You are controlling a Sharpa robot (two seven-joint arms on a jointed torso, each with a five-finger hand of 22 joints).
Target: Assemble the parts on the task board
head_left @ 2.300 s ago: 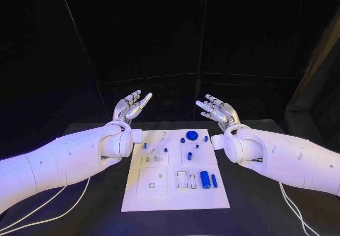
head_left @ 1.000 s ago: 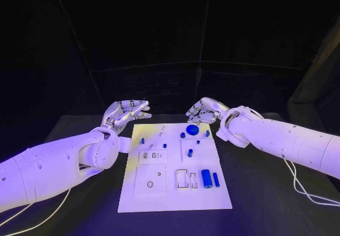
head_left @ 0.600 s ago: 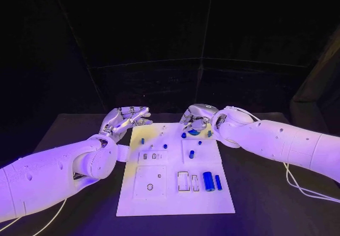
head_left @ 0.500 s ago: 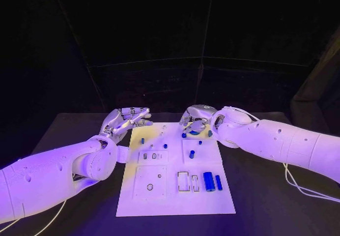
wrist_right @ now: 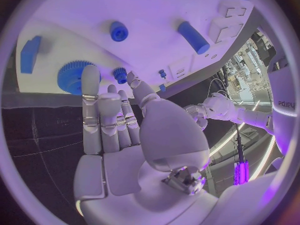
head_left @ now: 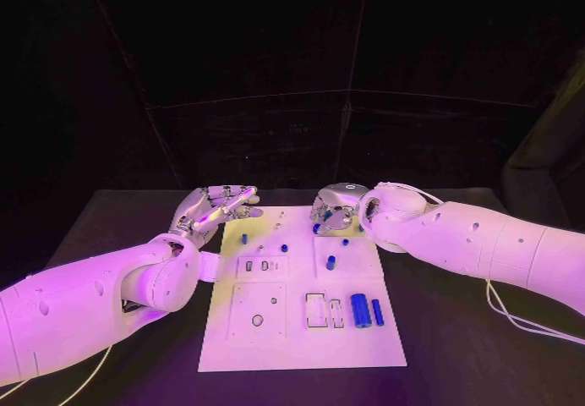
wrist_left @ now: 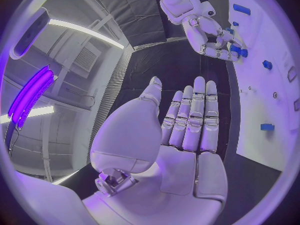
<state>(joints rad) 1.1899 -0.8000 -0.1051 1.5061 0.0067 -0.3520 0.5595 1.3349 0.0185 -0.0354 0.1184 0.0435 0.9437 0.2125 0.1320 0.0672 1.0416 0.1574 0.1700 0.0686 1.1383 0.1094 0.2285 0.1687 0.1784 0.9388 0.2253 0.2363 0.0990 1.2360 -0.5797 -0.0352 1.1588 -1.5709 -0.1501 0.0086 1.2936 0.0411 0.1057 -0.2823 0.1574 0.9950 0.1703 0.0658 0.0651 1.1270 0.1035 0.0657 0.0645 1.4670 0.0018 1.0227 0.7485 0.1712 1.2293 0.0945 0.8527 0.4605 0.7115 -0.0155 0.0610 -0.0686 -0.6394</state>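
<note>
The left arm reaches in beside the task board [head_left: 301,338], its left hand [head_left: 217,206] hovering off the board's far left corner, palm sideways, fingers straight and close together, holding nothing. The right arm bends in over the board's far edge, and the right hand [head_left: 331,209] hangs palm down there, fingers extended towards the board; it seems to grip nothing, though its fingertips are hard to see.
</note>
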